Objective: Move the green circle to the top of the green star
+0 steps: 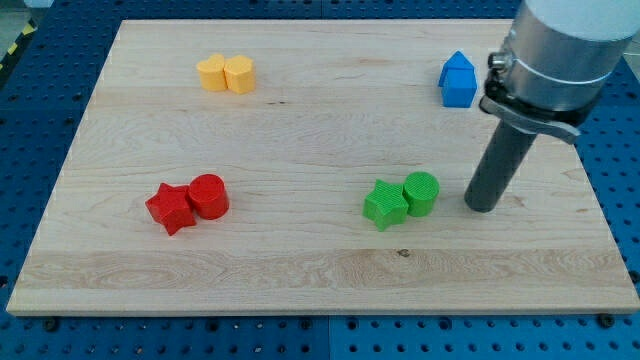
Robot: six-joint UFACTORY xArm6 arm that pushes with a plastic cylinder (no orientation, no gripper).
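Observation:
The green circle (pixel 422 193) sits on the wooden board, touching the right side of the green star (pixel 385 205). Both lie right of the board's middle, toward the view's bottom. My tip (pixel 481 206) rests on the board just to the right of the green circle, a short gap apart from it. The dark rod rises from the tip up to the silver arm body at the view's top right.
A red star (pixel 171 208) and a red circle (pixel 209 196) touch each other at lower left. Two yellow blocks (pixel 226 74) sit together at top left. A blue block (pixel 457 79) lies at top right. The board's right edge (pixel 592 190) is near my rod.

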